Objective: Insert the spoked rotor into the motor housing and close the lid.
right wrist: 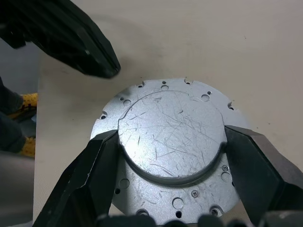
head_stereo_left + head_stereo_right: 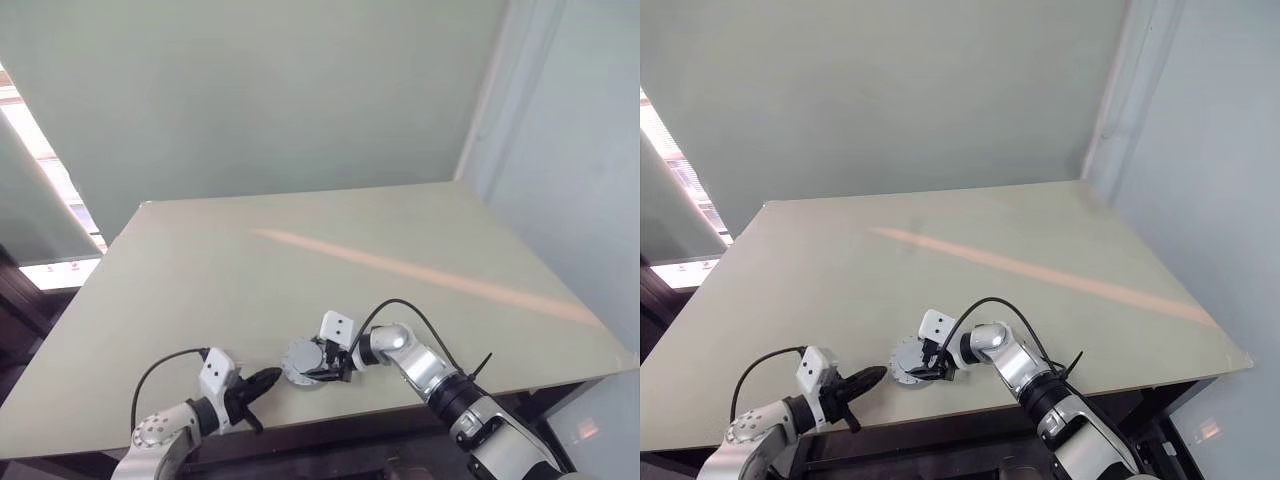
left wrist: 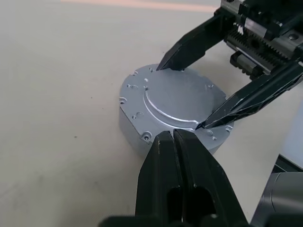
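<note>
A round silver lid (image 1: 170,118), scratched and with small holes around its flange, lies flat on top of a short round silver body, the motor housing (image 3: 129,128), near the table's front edge (image 2: 300,362). My right gripper (image 1: 170,142) reaches in from the right, and its two black fingers (image 1: 90,175) press against opposite sides of the lid's raised middle disc. My left gripper (image 3: 173,135) comes in from the left with its fingers shut together, and their tips are just short of the lid's rim. The spoked rotor is hidden.
The pale green table (image 2: 300,250) stretches wide behind the part, crossed by an orange streak of light (image 2: 420,270). The table's front edge (image 2: 330,415) runs just below both grippers. A wall stands beyond the far edge.
</note>
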{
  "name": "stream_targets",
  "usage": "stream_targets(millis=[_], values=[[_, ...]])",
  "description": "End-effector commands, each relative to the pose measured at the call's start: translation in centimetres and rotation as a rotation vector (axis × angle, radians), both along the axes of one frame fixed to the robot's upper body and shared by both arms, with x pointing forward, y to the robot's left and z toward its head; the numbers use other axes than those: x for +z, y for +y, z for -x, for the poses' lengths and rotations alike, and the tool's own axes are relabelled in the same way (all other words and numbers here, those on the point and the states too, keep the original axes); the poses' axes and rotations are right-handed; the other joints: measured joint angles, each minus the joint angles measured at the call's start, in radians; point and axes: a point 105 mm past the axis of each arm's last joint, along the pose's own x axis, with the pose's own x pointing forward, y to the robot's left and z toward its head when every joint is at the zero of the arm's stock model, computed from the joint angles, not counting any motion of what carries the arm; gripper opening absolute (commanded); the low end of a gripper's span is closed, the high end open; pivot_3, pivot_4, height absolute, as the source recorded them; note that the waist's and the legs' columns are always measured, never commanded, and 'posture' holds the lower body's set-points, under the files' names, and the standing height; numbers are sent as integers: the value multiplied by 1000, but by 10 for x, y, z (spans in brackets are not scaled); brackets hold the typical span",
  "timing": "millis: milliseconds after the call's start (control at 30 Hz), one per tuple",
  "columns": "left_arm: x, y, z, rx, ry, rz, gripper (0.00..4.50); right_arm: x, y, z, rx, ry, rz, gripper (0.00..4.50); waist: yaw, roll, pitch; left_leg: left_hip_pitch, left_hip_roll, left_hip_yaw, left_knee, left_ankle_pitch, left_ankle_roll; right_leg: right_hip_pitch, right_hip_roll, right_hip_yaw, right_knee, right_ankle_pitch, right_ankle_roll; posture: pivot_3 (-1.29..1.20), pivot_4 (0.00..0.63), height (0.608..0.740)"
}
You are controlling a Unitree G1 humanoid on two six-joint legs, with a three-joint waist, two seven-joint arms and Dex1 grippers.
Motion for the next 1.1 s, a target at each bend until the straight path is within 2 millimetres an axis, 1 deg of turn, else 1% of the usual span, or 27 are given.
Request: stream_targets(millis=[33, 200, 367, 533, 567, 600, 633, 800, 900, 967, 1100], values=[[-4, -3, -7, -9, 0, -59, 0, -19, -15, 0, -19, 16, 114, 3202, 0, 0, 0, 0, 0, 0, 0, 0, 0, 0, 0, 0, 0, 0, 0, 0, 0, 740], [-17, -7, -13, -21, 30, -123, 0, -18, -16, 0, -17, 15, 118, 3202, 2, 4, -2, 1, 0, -1, 0, 0, 0, 1, 0, 0, 0, 0, 0, 0, 0, 740], [-21, -17, -18, -41, 22, -132, 0, -17, -16, -1, -24, 7, 114, 3202, 2, 6, -4, 1, -1, -1, 0, 0, 0, 2, -1, 0, 0, 0, 0, 0, 0, 740], [-24, -18, -16, -64, 37, -150, 0, -14, -18, -1, -25, 18, 110, 3202, 5, 8, -5, 1, -1, -1, 0, 0, 0, 2, -1, 0, 0, 0, 0, 0, 0, 740], [-24, -19, -15, -66, 36, -150, 0, -13, -17, -1, -29, 23, 101, 3934, 5, 8, -5, 1, -1, -1, 0, 0, 0, 2, -1, 0, 0, 0, 0, 0, 0, 740], [-24, -19, -16, -67, 36, -150, 0, -12, -17, -2, -31, 25, 94, 4143, 4, 8, -6, 1, -1, -1, 0, 0, 0, 2, -1, 0, 0, 0, 0, 0, 0, 740], [-23, -20, -16, -69, 35, -150, 0, -10, -16, -3, -31, 23, 88, 4466, 4, 8, -6, 1, -1, -1, 0, 0, 0, 2, -1, 0, -1, 0, 0, 0, 0, 740], [-23, -23, -15, -82, 36, -150, 0, -4, -15, -5, -46, 40, 54, 4491, 5, 9, -6, 1, -2, -1, 0, 0, 0, 2, -1, 0, -1, 0, 0, 0, 0, 740], [-23, -27, -15, -97, 37, -149, 0, 7, -14, -12, -107, 95, -18, 4491, 5, 9, -5, 1, -2, -1, 0, 0, 0, 2, -2, 0, -1, 0, 0, 0, 0, 740], [-23, -29, -14, -105, 39, -151, 0, 21, -15, -21, -169, 146, -107, 4491, 6, 9, -5, 0, -2, -1, 0, -1, -2, 2, -2, 0, -1, 0, 1, 0, 0, 740], [-25, -30, -13, -114, 46, -158, 0, 47, -17, -34, -256, 266, -280, 4491, 7, 9, -5, 0, -2, -2, 0, -1, -2, 2, -2, -1, -1, 0, 1, 0, 0, 740]])
